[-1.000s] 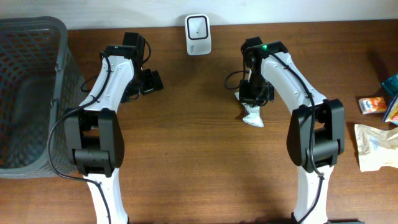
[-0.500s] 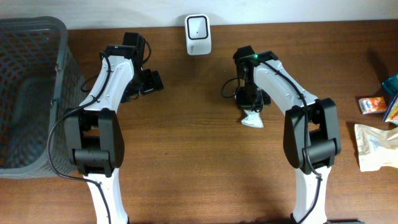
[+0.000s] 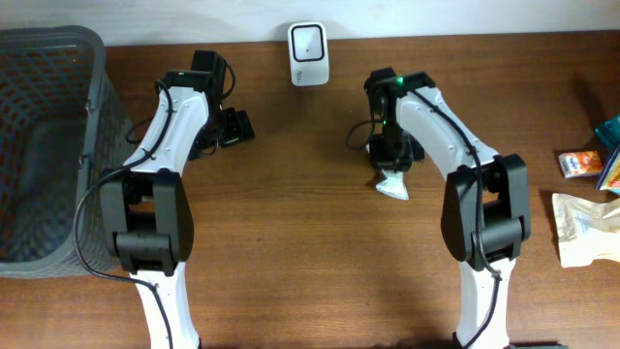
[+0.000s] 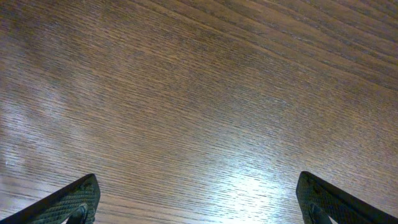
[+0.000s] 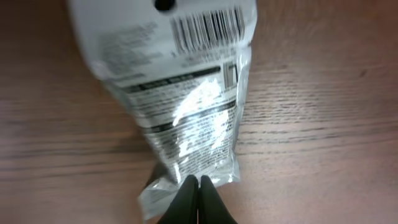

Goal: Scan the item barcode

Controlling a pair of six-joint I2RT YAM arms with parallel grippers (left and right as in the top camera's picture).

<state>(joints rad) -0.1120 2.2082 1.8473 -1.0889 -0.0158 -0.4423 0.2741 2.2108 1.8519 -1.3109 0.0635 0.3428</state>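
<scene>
Worktop (image 3: 291, 242): brown wood, grain running side to side, glossy, with a pale glare patch in the left wrist view. Dark grey mesh basket (image 3: 102, 116) stands at the worktop's left end, its rim rounded at the corners and its left part cut off by the frame.

Far across from the basket, at the opposite edge, is a small cluster:
- Orange packet (image 3: 579, 163), lying flat.
- Beige crumpled bag (image 3: 586, 228), on the near side of the packet, slightly apart.
- Teal thing (image 3: 610, 129), beyond the packet, cut off by the frame, kind unclear.
- Blue-edged thing (image 3: 611, 173), just beside the packet, also cut off.

Pale wall (image 3: 484, 15) runs behind the basket along the whole back edge.
</scene>
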